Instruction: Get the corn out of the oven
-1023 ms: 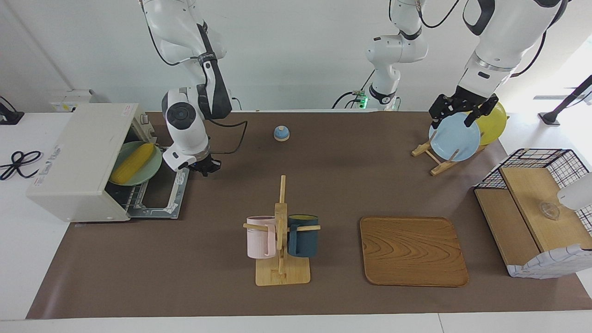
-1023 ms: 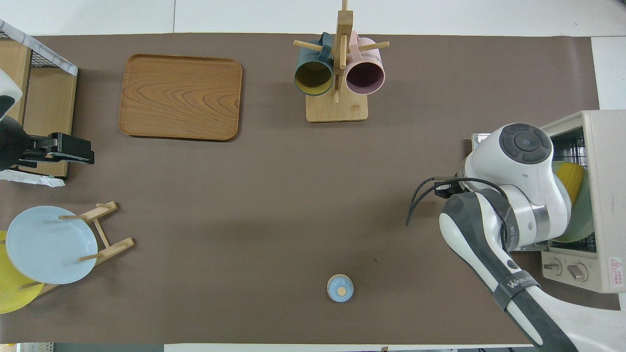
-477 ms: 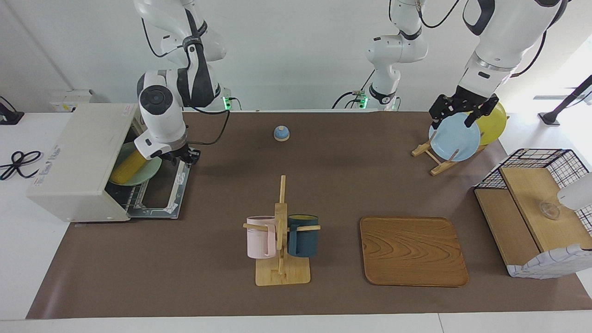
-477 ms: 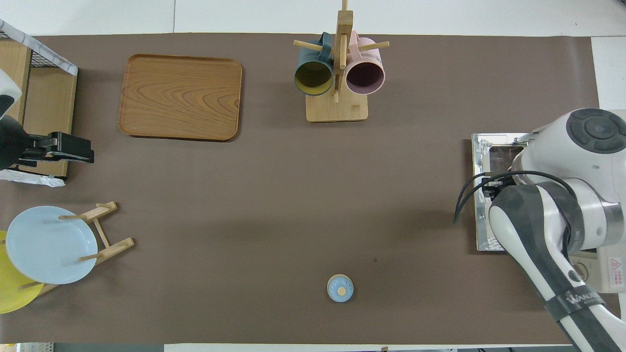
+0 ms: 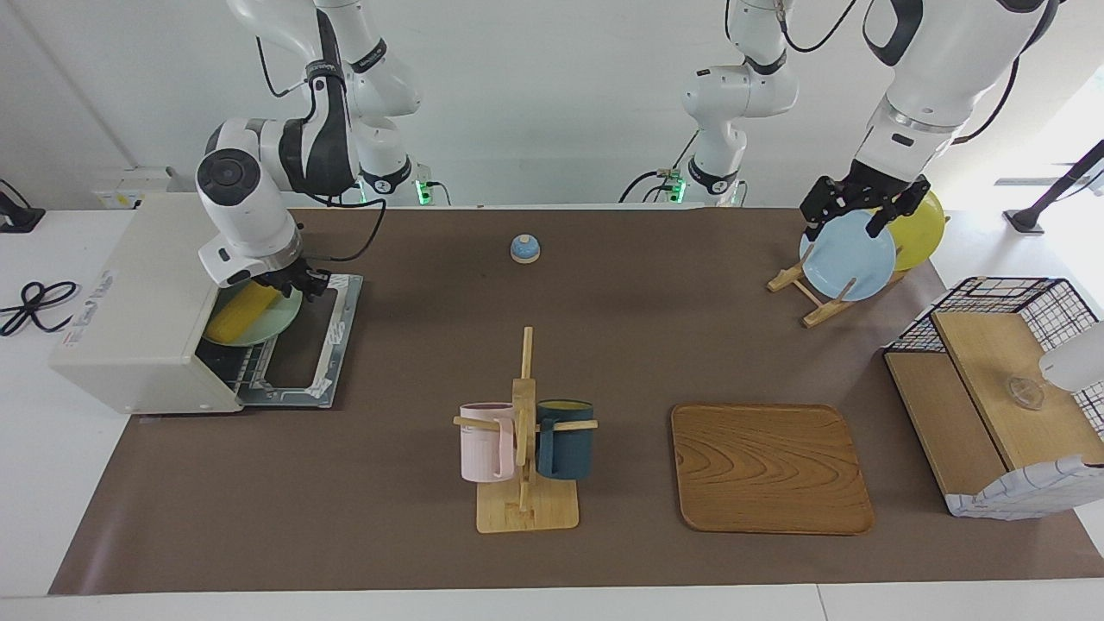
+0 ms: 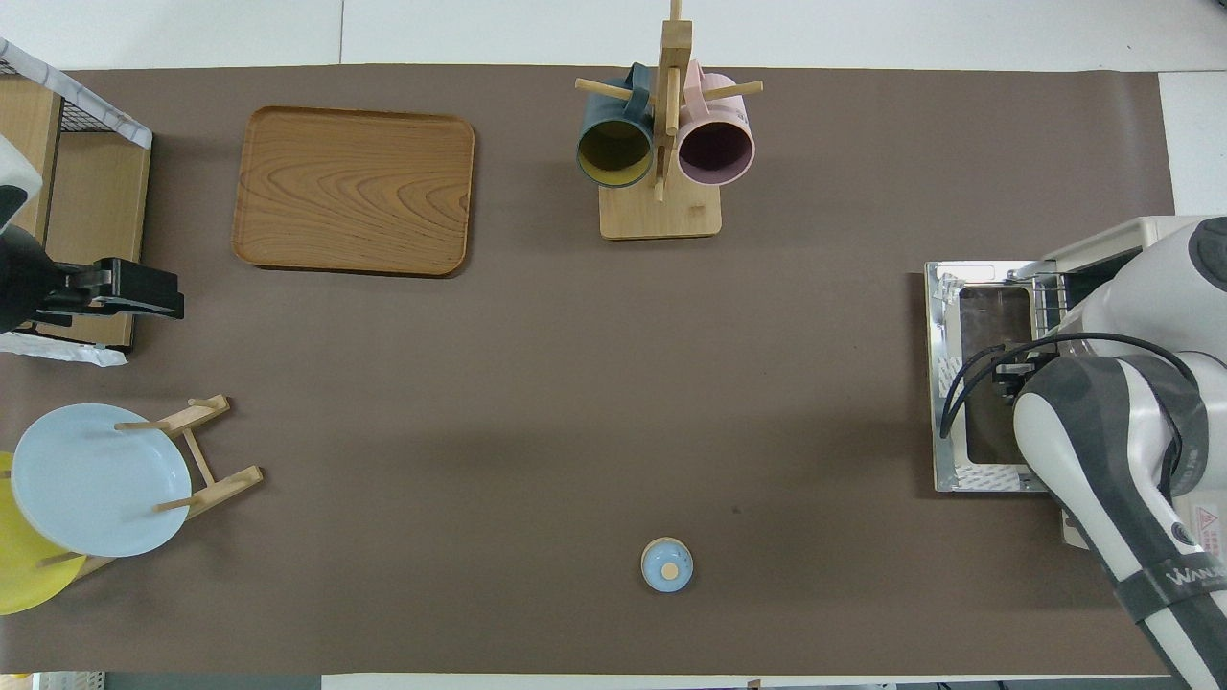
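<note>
The cream-white oven (image 5: 138, 293) stands at the right arm's end of the table with its door (image 5: 323, 354) dropped open. The yellow corn (image 5: 231, 317) lies on a pale green plate (image 5: 272, 326) at the oven's mouth, partly hidden by the arm. My right gripper (image 5: 293, 283) hangs over the open oven door, just in front of the plate. In the overhead view the right arm hides the corn and only the door (image 6: 944, 383) shows. My left gripper (image 5: 849, 211) is open and empty, raised by the plate rack, and waits.
A mug tree (image 5: 524, 431) with a pink and a dark blue mug stands mid-table. Also on the table are a wooden tray (image 5: 770, 468), a small blue knob (image 5: 524, 248), a rack with a blue plate (image 5: 849, 259) and a yellow plate (image 5: 923, 233), and a wire basket (image 5: 992, 397).
My right gripper has moved from over the table beside the oven door toward the oven's mouth and now covers part of the corn. The left arm has not moved.
</note>
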`<act>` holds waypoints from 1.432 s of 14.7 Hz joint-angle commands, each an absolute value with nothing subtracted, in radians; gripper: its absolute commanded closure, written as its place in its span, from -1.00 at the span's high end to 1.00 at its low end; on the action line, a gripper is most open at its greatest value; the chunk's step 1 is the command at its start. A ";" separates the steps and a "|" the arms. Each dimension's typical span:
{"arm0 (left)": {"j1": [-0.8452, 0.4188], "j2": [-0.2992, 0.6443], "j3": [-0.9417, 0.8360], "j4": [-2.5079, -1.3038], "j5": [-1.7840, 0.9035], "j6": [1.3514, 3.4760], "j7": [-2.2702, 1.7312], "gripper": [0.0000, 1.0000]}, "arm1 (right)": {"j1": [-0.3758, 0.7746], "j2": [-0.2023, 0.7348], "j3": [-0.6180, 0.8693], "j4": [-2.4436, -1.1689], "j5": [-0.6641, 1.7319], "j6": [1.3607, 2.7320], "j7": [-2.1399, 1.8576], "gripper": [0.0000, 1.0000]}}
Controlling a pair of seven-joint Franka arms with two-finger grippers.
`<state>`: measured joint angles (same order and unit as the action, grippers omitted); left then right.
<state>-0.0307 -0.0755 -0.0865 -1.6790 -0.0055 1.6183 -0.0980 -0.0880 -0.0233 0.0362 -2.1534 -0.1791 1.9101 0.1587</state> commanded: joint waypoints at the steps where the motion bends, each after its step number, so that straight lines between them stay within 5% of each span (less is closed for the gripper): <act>1: -0.021 -0.092 -0.095 -1.692 -0.003 1.638 -0.097 1.00 | -0.107 -0.049 0.046 -2.206 -0.190 1.974 0.135 -0.23; 13: -0.023 -0.097 -0.095 -1.706 -0.005 1.663 -0.097 1.00 | -0.156 -0.072 0.044 -2.289 -0.190 2.042 0.089 -0.26; 16: -0.026 -0.097 -0.095 -1.706 -0.005 1.667 -0.101 1.00 | -0.156 -0.072 0.044 -2.292 -0.190 2.043 0.087 -0.50; 18: -0.028 -0.097 -0.095 -1.706 -0.005 1.667 -0.101 1.00 | -0.158 -0.072 0.044 -2.290 -0.190 2.042 0.028 -1.00; 21: -0.028 -0.097 -0.097 -1.706 -0.005 1.666 -0.100 1.00 | -0.140 -0.068 0.048 -2.267 -0.190 2.025 -0.038 -1.00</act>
<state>-0.0310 -0.0755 -0.0914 -1.6810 -0.0055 1.6498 -0.0980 -0.1389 -0.0511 0.0382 -2.2583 -0.1804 2.0237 0.0053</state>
